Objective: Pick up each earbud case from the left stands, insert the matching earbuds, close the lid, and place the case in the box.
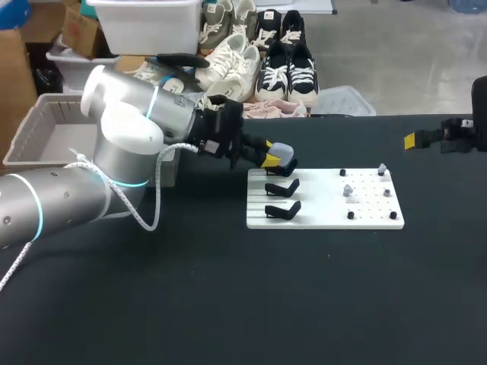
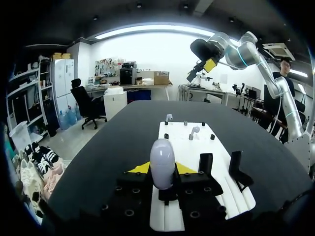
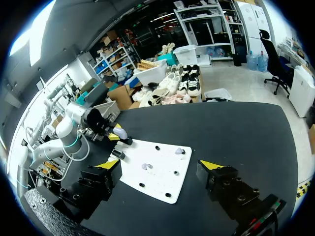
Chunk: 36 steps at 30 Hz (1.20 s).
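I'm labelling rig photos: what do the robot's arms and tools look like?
Left arm and right arm: silver tubes with cyan rings. A white cable loops along the left. Left tool and right tool: black, yellow-tipped.

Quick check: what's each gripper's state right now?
Left gripper: closed on the earbud case.
Right gripper: open, empty.

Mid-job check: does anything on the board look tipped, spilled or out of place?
Nothing stands out. The white board lies flat, the earbud case stands upright between the left gripper's fingers, the two empty stands are upright, and the earbuds sit among the pegs.
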Each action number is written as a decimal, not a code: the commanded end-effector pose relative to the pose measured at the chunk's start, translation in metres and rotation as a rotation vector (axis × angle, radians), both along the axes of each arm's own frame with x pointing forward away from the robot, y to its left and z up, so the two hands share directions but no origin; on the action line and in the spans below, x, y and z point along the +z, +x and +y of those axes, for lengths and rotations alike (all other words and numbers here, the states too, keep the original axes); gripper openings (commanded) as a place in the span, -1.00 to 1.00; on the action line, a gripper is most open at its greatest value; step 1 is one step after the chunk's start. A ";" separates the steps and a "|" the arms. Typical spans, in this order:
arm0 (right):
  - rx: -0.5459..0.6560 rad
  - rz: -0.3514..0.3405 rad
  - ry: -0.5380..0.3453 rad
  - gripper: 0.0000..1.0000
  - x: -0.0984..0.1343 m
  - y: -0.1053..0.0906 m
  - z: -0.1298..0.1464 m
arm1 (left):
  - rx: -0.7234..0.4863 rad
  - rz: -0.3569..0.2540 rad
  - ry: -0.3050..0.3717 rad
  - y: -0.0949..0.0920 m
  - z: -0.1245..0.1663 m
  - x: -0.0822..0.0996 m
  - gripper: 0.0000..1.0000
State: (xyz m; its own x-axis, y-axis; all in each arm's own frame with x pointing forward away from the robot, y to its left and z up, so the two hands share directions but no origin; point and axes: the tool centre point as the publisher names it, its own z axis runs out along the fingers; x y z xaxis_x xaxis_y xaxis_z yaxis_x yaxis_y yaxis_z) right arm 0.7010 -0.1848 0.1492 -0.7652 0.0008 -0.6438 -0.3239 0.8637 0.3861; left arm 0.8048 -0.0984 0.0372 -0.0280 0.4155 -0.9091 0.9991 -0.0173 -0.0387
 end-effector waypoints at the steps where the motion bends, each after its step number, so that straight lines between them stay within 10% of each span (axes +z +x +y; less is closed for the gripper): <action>1: 0.001 0.000 0.000 1.00 0.000 0.000 0.000 | 0.036 -0.013 -0.047 -0.025 0.022 0.027 -1.00; 17: 0.001 0.000 0.000 1.00 0.000 0.000 0.000 | 0.061 -0.131 -0.279 -0.094 0.019 0.096 -1.00; 36: 0.001 0.000 0.000 1.00 0.000 0.000 0.000 | 0.122 -0.093 -0.288 -0.097 0.021 0.109 -1.00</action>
State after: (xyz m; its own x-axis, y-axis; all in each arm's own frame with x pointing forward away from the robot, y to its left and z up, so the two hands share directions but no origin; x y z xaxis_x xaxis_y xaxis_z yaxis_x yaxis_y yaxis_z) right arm 0.7011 -0.1848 0.1492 -0.7652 0.0008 -0.6438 -0.3239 0.8637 0.3861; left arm 0.7112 -0.0772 0.1458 0.0241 0.1417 -0.9896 0.9994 0.0202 0.0272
